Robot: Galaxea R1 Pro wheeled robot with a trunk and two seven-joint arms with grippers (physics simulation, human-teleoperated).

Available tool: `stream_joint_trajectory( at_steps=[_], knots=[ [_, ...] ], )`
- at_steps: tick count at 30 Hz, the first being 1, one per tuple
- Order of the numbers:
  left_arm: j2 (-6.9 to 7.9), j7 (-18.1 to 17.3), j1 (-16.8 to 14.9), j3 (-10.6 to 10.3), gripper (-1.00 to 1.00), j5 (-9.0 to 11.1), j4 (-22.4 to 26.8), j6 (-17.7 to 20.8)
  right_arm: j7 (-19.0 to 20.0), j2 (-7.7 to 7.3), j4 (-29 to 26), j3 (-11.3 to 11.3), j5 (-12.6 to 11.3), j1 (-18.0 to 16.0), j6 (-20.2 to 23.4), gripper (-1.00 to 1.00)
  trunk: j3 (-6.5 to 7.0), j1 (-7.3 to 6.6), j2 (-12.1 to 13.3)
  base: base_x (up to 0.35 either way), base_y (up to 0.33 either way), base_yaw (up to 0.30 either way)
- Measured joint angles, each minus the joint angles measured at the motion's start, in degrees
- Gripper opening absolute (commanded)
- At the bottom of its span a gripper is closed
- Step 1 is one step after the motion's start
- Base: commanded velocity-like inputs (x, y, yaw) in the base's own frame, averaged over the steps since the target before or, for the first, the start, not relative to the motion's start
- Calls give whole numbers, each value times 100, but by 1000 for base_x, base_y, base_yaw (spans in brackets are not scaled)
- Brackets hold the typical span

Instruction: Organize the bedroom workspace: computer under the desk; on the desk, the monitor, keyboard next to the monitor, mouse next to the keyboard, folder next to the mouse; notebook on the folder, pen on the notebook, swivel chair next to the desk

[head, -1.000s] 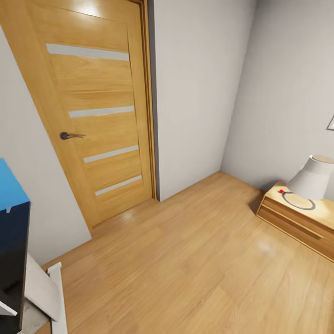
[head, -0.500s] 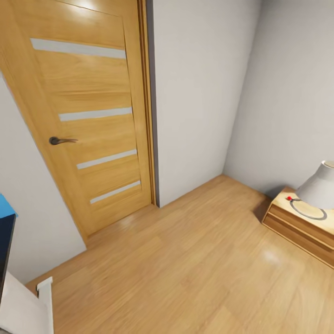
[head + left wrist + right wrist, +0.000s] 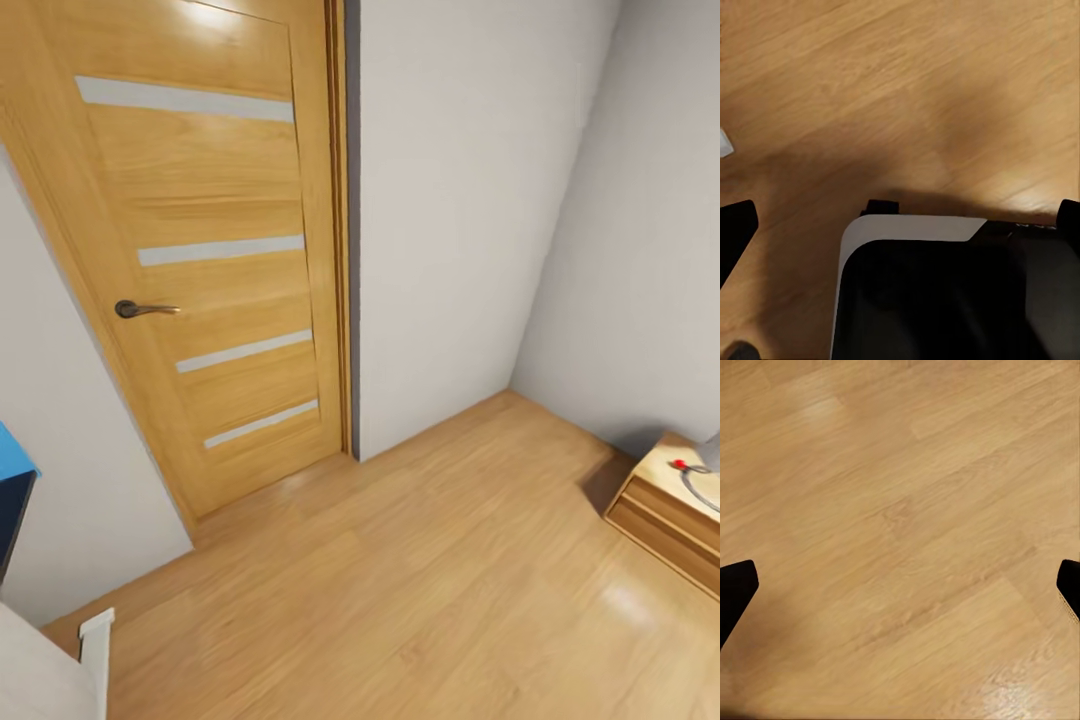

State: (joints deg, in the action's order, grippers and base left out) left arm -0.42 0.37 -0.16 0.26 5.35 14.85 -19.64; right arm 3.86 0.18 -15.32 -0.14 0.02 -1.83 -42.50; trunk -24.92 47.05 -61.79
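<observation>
While I roll across the bedroom, my left hand (image 3: 902,225) hangs wide, its 2 black fingertips (image 3: 735,232) far apart and holding nothing, pointed down at the wooden floor (image 3: 907,90) with the white-edged black body of my own base (image 3: 945,300) just under it. My right hand (image 3: 902,585) is spread just as wide and just as empty above bare planks.

Ahead of me stands a closed wooden door (image 3: 200,250) with a dark lever handle (image 3: 140,310), set in a pale wall (image 3: 450,200).

At my far left edge a scrap of bright blue (image 3: 12,460) sits over something dark. I cannot tell whether it is the folder or something else blue. I judge the desk and its things lie that way, so my left arm is nearer and I must turn left.

To my right stands a low wooden nightstand (image 3: 660,520), drawers closed, bearing a small red thing (image 3: 680,464) beside a grey ring.
</observation>
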Motion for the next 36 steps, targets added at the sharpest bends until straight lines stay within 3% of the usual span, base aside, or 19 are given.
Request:
stream_joint_trajectory(
  at_steps=[14,22,36],
  knots=[
    [0,0,0,0,100,0,0,-15,-5,-5,0,-8,3,0,-23,100,0,1,0,265,-200,273],
    [7,1,0,1,100,1,1,-24,-1,-9,-4,-10,7,0,-34,100,10,3,1,43,-41,261],
    [9,1,0,8,100,9,0,-18,-4,-6,8,-16,8,0,-421,100,92,3,0,2,-63,215]
  ],
)
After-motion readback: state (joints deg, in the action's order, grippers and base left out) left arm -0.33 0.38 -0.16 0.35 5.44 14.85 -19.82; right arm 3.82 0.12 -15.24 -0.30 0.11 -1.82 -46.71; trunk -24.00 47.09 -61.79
